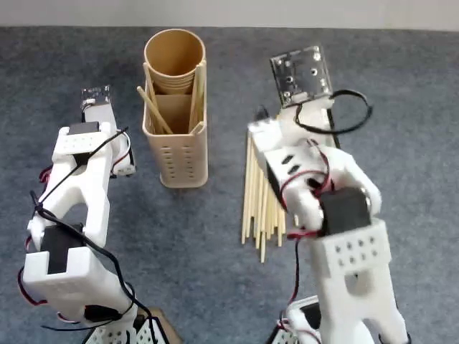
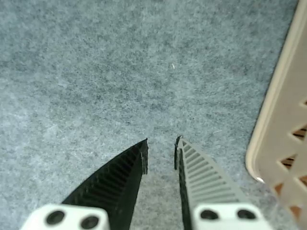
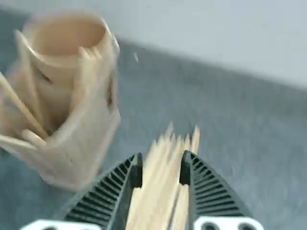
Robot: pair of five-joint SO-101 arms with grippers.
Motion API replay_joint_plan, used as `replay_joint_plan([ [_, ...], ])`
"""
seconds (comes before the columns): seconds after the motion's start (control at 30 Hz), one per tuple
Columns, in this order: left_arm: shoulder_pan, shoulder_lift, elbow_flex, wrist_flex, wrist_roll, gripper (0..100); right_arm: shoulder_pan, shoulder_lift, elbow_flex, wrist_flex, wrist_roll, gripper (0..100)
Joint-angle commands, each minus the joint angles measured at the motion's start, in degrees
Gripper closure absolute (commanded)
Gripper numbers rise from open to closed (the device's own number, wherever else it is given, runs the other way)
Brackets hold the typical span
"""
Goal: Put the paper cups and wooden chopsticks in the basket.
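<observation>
While your right hand (image 3: 161,157) moves empty above the wooden chopsticks (image 3: 158,201) beside the basket (image 1: 179,159) — paper cups (image 1: 174,51) inside — your left hand (image 2: 161,146) hangs narrow, empty, over the counter (image 2: 96,72).

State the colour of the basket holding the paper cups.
The basket is pale beige, its wall dotted with small holes; the high view shows it best.

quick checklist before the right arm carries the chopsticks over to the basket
1. Grip of right claw on chopsticks: not yet, claw empty.
2. basket upright: ok.
3. Room in basket for more chopsticks: ok, open space beside the few already in.
4. left claw out of the way: ok, open, empty, beside the basket.
5. paper cups already stacked in basket: ok.
</observation>
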Motion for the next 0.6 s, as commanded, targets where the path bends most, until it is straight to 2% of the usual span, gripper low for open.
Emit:
replay_joint_plan([
  [0.0, 1.1, -1.4, -0.2, -0.6, 0.4, 87, 4.2, 3.3, 10.6, -3.6, 0.9, 86.4],
  [0.2, 1.0, -1.4, -0.2, -0.6, 0.4, 87, 5.8, 10.6, 29.4, -25.3, 3.4, 86.4],
  [0.57, 1.1, -1.4, -0.2, -0.6, 0.4, 87, 11.9, 20.0, 33.3, -34.0, 4.1, 86.4],
])
